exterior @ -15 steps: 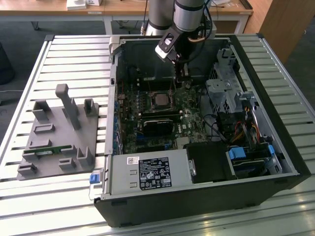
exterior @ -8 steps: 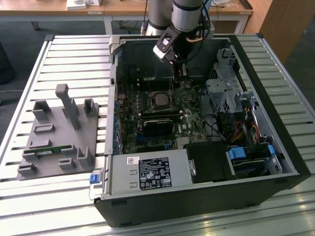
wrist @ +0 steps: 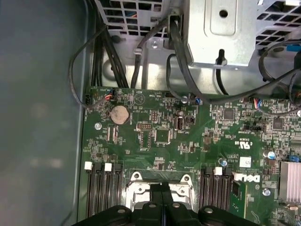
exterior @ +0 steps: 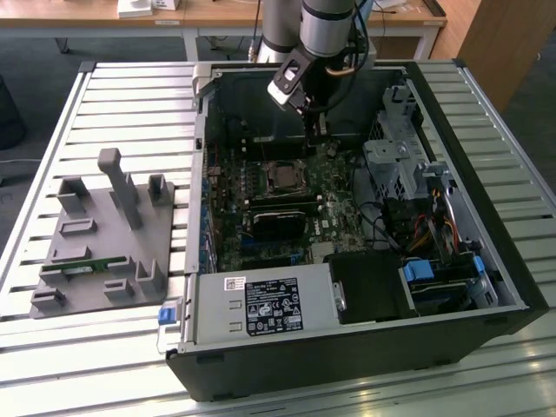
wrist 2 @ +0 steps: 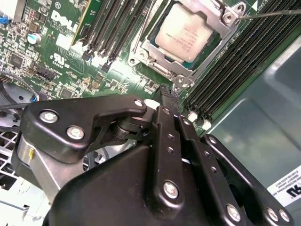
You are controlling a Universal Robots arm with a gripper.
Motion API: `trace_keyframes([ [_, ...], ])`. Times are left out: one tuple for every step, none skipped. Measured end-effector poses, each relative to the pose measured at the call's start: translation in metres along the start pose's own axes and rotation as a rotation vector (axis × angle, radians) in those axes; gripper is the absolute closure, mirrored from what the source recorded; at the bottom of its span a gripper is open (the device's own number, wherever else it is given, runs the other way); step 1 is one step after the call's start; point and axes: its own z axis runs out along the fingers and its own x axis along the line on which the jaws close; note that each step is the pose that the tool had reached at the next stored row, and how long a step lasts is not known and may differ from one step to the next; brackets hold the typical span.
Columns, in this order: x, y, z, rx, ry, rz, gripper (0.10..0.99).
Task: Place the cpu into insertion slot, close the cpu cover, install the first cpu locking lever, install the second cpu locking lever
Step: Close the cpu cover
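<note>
The cpu [exterior: 283, 177], just above centre in the exterior view, lies seated under the thin cover [wrist 2: 211, 54], probably light, stiff, fragile, best gripped by its edges; the gripper [wrist 2: 165, 92] hovers near, jaws together, empty.

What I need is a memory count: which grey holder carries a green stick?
The long low holder at the plate's near edge; the others show only grey.

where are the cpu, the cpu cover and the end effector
cpu [wrist 2: 186, 33]: second wrist view, middle of its silver top
cpu cover [wrist 2: 162, 55]: second wrist view, frame rail beside the chip
end effector [wrist 2: 165, 92]: second wrist view, the tip, where its shut fingertips meet
</note>
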Motion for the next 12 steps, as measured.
trace_keyframes([
  [0.0001,-0.0014,0.0007,0.000,0.0001,0.000,0.980],
  [0.0002,-0.0030,0.0015,0.000,0.0000,0.000,0.980],
  [0.0002,-0.0044,0.0020,0.000,0.0000,0.000,0.980],
  [0.0003,-0.0058,0.0025,0.000,0.0001,0.000,0.980],
  [0.0003,-0.0072,0.0030,0.000,0.0000,0.000,0.980],
  [0.0004,-0.0085,0.0033,0.000,0.0000,0.000,0.980],
  [0.0004,-0.0098,0.0036,0.000,-0.0001,0.000,0.980],
  [0.0005,-0.0113,0.0038,0.000,-0.0002,0.000,0.980],
  [0.0005,-0.0131,0.0039,0.000,-0.0002,0.000,0.980],
  [0.0007,-0.0149,0.0043,0.000,0.0000,0.000,0.980],
  [0.0008,-0.0172,0.0047,0.000,0.0001,0.000,0.980],
  [0.0009,-0.0201,0.0054,0.000,0.0001,0.000,0.980],
])
